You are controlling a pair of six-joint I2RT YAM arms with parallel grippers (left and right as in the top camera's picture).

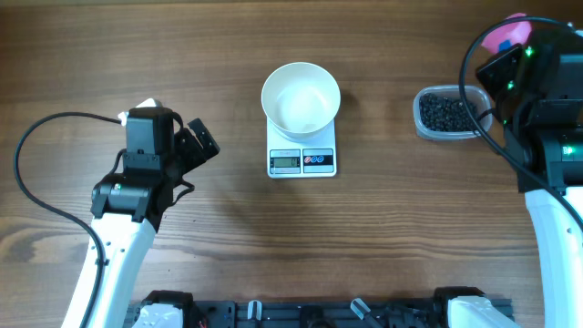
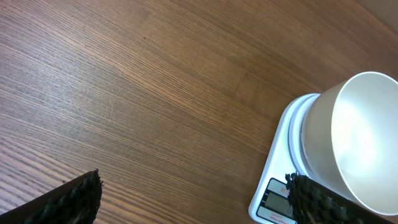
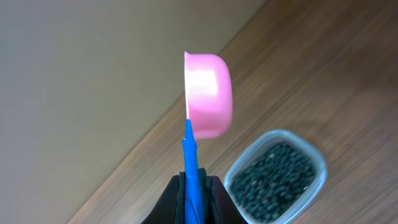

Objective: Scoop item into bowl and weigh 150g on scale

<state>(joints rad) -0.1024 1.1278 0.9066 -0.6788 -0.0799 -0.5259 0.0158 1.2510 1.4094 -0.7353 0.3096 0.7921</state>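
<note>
Right wrist: pinches the blue handle [image 3: 188, 149] of the pink scoop [image 3: 210, 93] tight in the right gripper [image 3: 196, 186], scoop turned on edge, raised near the clear tub [image 3: 317, 163] of black beads [image 3: 267, 180]. Overhead: shows the left gripper [image 1: 196, 146] spread wide, holding nothing, well left of the scale [image 1: 301, 162] with the white bowl [image 1: 301, 96] on top.

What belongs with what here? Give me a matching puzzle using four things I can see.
Things: 1 round white bowl; 2 clear plastic tub; 3 pink plastic scoop with blue handle; 4 left gripper.
States: A held by the right gripper; B open, holding nothing; C sitting on the flat white scale; D holding tiny black beads.
Pairs: 1-C, 2-D, 3-A, 4-B.
</note>
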